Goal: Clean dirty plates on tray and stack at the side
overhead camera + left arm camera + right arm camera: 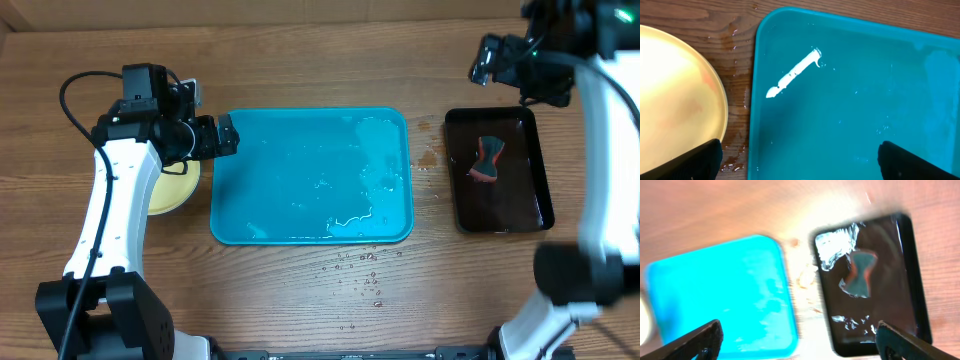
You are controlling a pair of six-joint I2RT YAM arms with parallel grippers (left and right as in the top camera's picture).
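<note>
The turquoise tray [300, 220] lies wet and bare of plates at the table's middle; it also shows in the left wrist view [850, 100] and the right wrist view [720, 290]. A pale yellow-green plate [170, 190] lies on the wood left of the tray, partly under my left arm; it fills the left of the left wrist view [675, 95]. Any plates beneath it are hidden. My left gripper [222, 135] is open and empty above the tray's left edge [799, 160]. My right gripper [490, 60] is open and empty, high above the table's far right [799, 340].
A glossy black tray [520, 200] stands right of the turquoise tray, holding a red and grey sponge [488, 160]; both show in the right wrist view, the black tray [890, 325] and sponge [861, 275]. Water drops [365, 270] lie on the wood in front of the tray.
</note>
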